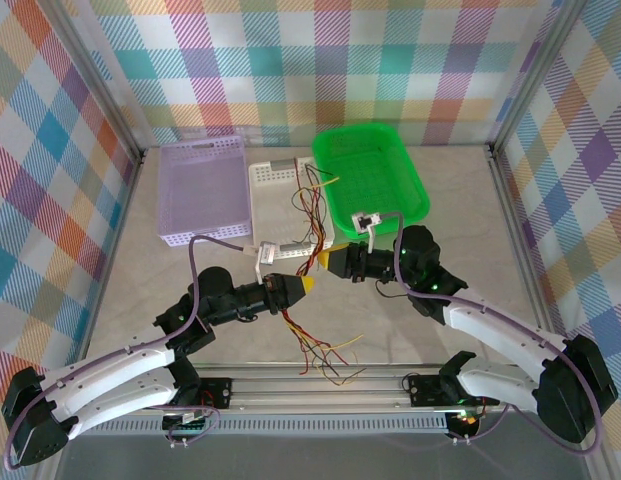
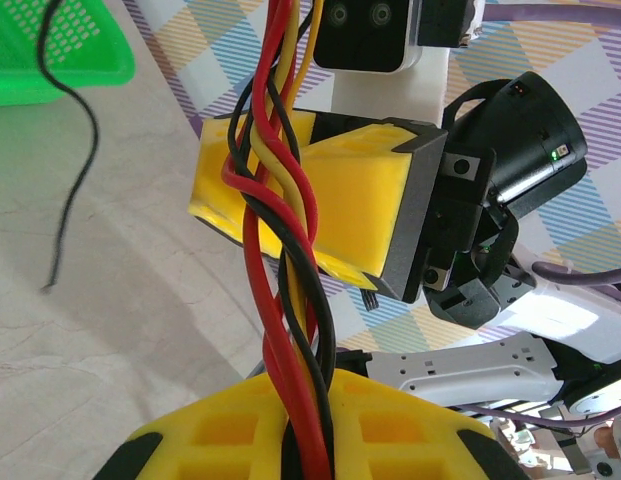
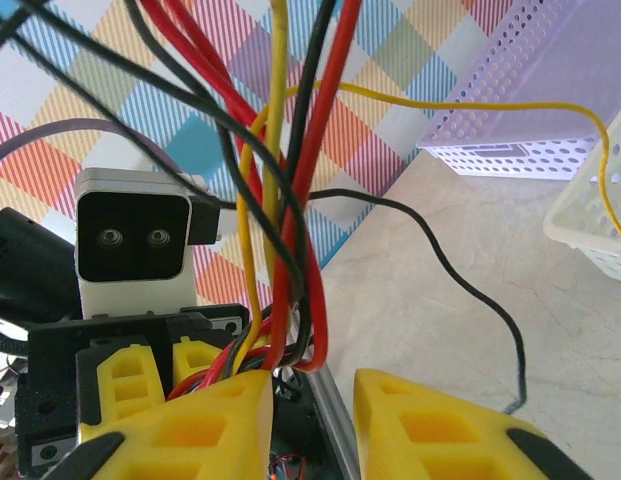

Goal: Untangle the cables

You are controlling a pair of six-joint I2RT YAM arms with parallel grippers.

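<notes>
Twisted cables [image 2: 280, 250] pinched in the left gripper [image 2: 310, 398], with the right gripper [image 3: 312, 385] part-open close beside it.
The left fingers [image 2: 220, 440] are almost closed on the red, black and yellow strand. The right fingers [image 3: 430, 430] stand apart with the strand at the edge of the gap, nothing visibly pinched. On the far side of both pairs the wires run into the white basket [image 1: 275, 180], and on the near side loose ends fan out over the tabletop [image 1: 460, 230]. These wires look light, limp and slippery, likelier to slide than resist. A single free wire just past the twist, such as the black wire [image 3: 520, 365], seems the best hold.
</notes>
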